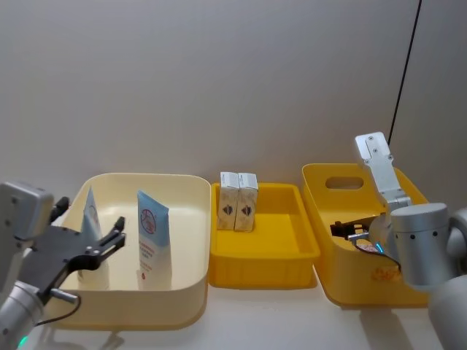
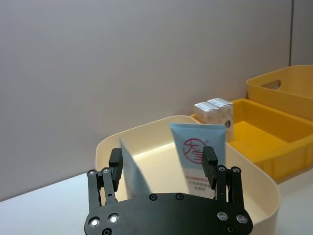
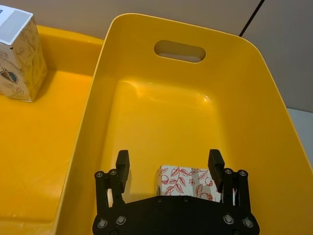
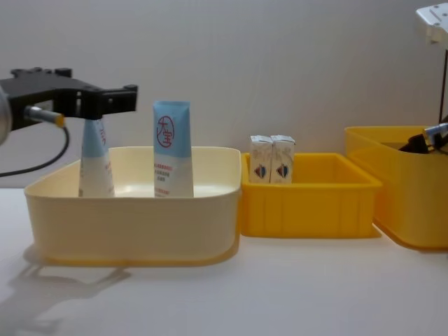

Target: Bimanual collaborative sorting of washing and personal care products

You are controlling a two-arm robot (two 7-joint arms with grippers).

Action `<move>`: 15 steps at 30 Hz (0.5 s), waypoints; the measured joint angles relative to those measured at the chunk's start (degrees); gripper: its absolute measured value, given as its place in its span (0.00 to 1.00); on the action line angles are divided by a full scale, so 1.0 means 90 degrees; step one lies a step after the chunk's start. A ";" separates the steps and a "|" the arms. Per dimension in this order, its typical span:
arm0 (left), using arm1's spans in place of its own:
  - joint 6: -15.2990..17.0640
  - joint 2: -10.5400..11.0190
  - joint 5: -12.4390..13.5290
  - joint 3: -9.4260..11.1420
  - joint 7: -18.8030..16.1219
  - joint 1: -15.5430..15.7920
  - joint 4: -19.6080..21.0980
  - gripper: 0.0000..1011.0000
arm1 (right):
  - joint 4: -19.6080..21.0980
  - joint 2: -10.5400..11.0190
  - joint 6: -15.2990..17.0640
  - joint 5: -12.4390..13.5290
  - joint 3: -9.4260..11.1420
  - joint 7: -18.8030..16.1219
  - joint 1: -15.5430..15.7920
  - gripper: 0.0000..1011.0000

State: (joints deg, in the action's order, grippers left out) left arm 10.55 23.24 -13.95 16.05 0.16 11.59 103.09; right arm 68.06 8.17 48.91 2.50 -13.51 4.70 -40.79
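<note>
Two light-blue-and-white tubes stand upright in the cream bin (image 1: 182,292): one at its left (image 1: 90,211) (image 4: 94,161), one nearer the middle (image 1: 152,237) (image 4: 173,147). My left gripper (image 1: 117,232) (image 2: 163,164) (image 4: 112,98) is open at the top of the left tube (image 2: 134,174), with a finger on each side of its thin edge. Two small white cartons (image 1: 238,200) (image 4: 272,159) stand side by side in the shallow yellow tray (image 1: 263,266). My right gripper (image 1: 350,232) (image 3: 168,164) is open inside the deep yellow bin (image 1: 350,288), just above a red-printed white carton (image 3: 183,178) on the bin's floor.
The three containers sit in a row, touching, on a white table (image 4: 280,294); a grey wall stands behind them. A black cable (image 1: 405,73) hangs at the back right. In the right wrist view, one tray carton (image 3: 17,54) stands beyond the deep bin's wall.
</note>
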 joint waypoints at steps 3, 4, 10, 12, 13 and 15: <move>0.0019 0.0034 -0.0058 -0.0133 -0.0001 -0.0060 0.0001 0.99 | 0.0000 0.0000 0.0000 0.0000 0.0000 0.0000 0.0000 0.99; 0.0019 0.0034 -0.0058 -0.0133 -0.0001 -0.0060 0.0001 0.99 | -0.0001 0.0000 0.0000 0.0000 0.0000 0.0001 0.0000 0.99; 0.0064 0.0078 -0.0208 -0.0280 0.0176 -0.0046 -0.0144 0.99 | 0.0000 0.0000 0.0000 0.0000 0.0000 0.0001 0.0000 0.99; 0.0098 0.0098 -0.0273 -0.0307 0.0288 0.0008 -0.0241 0.99 | 0.0000 0.0000 0.0000 0.0000 0.0000 0.0001 0.0000 0.99; 0.0112 0.0102 -0.0295 -0.0312 0.0329 0.0020 -0.0264 0.99 | 0.0000 0.0000 0.0000 0.0000 0.0000 0.0001 0.0000 0.99; 0.0158 0.0122 -0.0364 -0.0325 0.0462 0.0095 -0.0392 0.99 | 0.0000 0.0000 -0.0001 0.0000 0.0000 0.0001 0.0000 0.99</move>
State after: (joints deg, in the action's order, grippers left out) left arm 11.98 24.34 -17.22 13.12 4.32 12.44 99.57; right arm 68.06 8.17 48.91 2.51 -13.51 4.70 -40.79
